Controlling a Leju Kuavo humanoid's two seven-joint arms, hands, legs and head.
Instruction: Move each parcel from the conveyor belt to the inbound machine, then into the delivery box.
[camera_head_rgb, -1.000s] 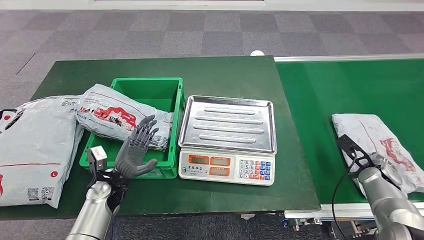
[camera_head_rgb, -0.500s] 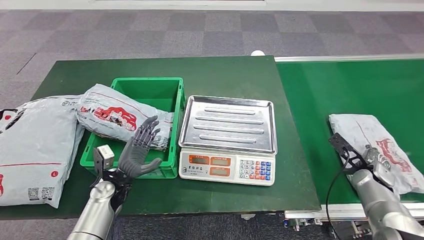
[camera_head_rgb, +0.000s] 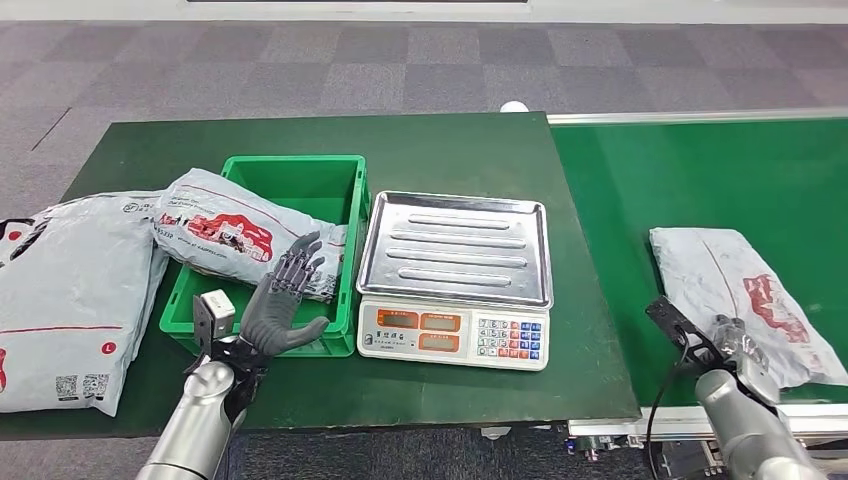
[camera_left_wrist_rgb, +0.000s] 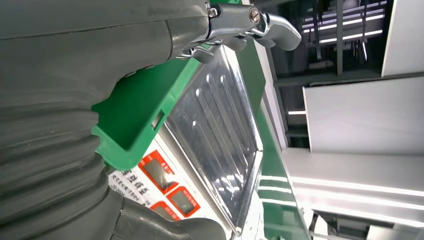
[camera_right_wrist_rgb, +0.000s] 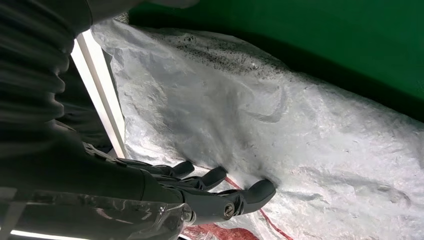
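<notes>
A grey parcel with red print (camera_head_rgb: 735, 285) lies on the green conveyor belt (camera_head_rgb: 700, 170) at the right. My right hand (camera_head_rgb: 738, 340) is at the parcel's near edge. In the right wrist view its dark fingers (camera_right_wrist_rgb: 225, 200) lie spread on the crinkled parcel (camera_right_wrist_rgb: 280, 115) without clasping it. The inbound machine is a scale with a steel tray (camera_head_rgb: 455, 248), standing bare at the table's middle. My left hand (camera_head_rgb: 280, 300) hovers open with fingers spread over the front rim of the green delivery box (camera_head_rgb: 300, 180). Another parcel (camera_head_rgb: 235, 232) lies across that box's left wall.
A large grey parcel (camera_head_rgb: 70, 290) lies on the dark green table (camera_head_rgb: 460, 150) left of the box. The scale's keypad and displays (camera_head_rgb: 455, 335) face the table's front edge. The left wrist view looks past the box rim (camera_left_wrist_rgb: 135, 125) to the tray (camera_left_wrist_rgb: 220, 130).
The conveyor parcel has shifted a little to the left. My right arm has drawn back toward the belt's near edge, its hand staying on the parcel. My left hand has edged slightly right.
</notes>
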